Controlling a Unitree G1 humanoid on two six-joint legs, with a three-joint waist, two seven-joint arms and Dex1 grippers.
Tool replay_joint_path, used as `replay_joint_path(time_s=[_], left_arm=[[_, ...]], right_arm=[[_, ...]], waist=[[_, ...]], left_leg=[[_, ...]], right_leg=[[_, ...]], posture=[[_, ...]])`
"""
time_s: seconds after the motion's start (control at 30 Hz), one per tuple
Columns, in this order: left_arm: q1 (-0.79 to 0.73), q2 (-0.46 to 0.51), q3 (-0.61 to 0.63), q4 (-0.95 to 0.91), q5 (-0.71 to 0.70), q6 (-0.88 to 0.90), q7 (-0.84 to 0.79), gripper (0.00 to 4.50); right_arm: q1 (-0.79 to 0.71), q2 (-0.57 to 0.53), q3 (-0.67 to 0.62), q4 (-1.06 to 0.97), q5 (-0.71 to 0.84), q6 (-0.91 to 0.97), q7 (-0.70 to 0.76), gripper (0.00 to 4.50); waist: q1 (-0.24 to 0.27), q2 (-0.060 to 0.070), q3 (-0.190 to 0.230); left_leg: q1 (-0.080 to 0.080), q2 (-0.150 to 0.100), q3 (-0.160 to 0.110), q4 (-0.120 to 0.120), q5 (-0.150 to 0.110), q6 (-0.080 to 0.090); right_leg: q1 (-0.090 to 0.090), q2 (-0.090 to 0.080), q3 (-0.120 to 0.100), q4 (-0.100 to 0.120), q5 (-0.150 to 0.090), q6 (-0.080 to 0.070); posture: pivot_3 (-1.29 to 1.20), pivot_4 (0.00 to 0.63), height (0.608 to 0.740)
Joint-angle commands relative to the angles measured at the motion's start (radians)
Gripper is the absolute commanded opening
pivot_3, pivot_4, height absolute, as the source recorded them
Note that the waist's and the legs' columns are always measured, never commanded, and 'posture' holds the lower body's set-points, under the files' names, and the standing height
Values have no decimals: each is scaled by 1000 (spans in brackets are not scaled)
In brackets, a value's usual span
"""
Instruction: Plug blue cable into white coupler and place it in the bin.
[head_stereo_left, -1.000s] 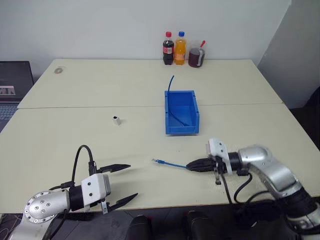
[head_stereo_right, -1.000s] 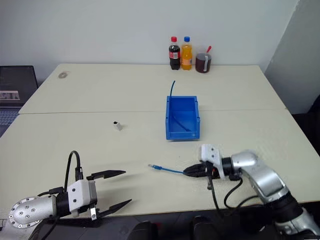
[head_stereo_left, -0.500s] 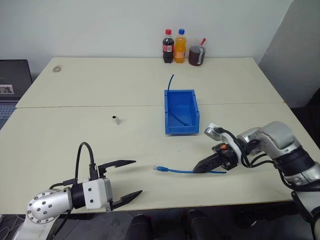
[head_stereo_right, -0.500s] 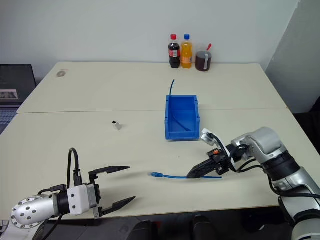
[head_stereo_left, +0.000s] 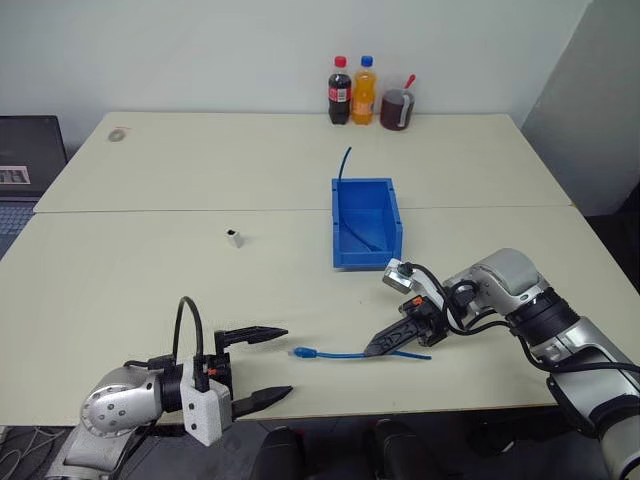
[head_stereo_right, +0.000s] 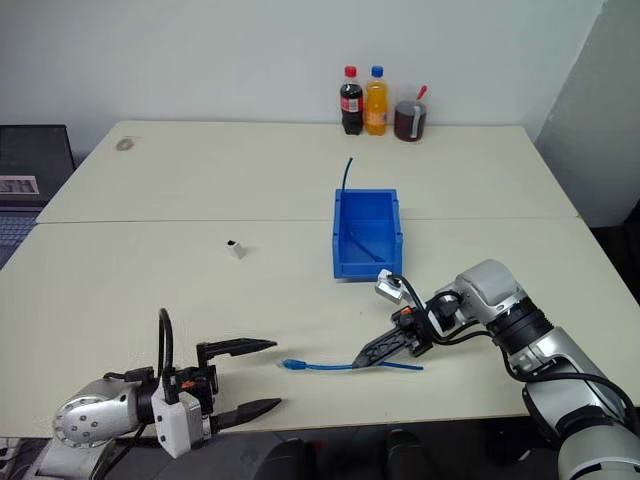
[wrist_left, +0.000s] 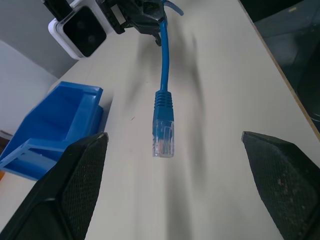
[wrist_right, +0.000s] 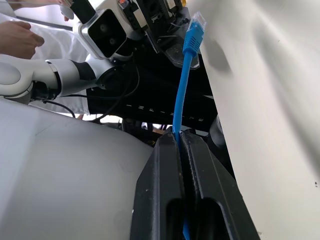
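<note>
Pinching blue cable (head_stereo_left: 350, 354) in clamped right gripper (head_stereo_left: 378, 347), plug aimed at 9 o'clock for mating | left gripper (head_stereo_left: 268, 364) spread wide, empty | white coupler (head_stereo_left: 234, 238) untouched at 11 o'clock | bin (head_stereo_left: 364, 221) at 12 o'clock

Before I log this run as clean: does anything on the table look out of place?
One thing: the bin already holds a darker blue cable sticking up over its far wall. Otherwise nothing looks spilled or damaged.
</note>
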Motion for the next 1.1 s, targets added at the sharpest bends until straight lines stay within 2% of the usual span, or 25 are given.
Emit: replay_joint_path(time_s=[0.03,0.2,0.3,0.9,1.1], left_arm=[[-26,14,-46,19,-26,-30,5,4500],[-61,12,-84,28,-29,-48,19,4500],[-77,16,-93,45,-25,-56,28,4044],[-105,20,-100,71,35,-14,119,283],[-108,23,-107,67,40,-5,136,223]], right_arm=[[-18,-16,-32,-33,29,19,15,59],[-15,-8,-56,-34,34,33,-9,59],[-9,-2,-71,-41,40,42,-23,0],[10,11,-111,-94,90,99,-65,0],[18,20,-124,-111,105,113,-85,0]], waist=[[0,0,0],[-1,0,0],[-1,0,0],[-2,0,0],[-2,0,0]], left_leg=[[0,0,0,0,0,0],[0,0,-1,1,0,0],[0,0,-1,1,0,0],[0,0,-1,1,0,0],[-1,0,-2,1,0,0]], right_leg=[[0,0,0,0,0,0],[0,1,-1,0,0,1],[0,1,-1,1,0,1],[0,1,-1,1,0,1],[0,1,-1,1,0,1]], posture=[[0,150,740],[0,150,740],[0,150,740],[0,150,740],[0,150,740]])
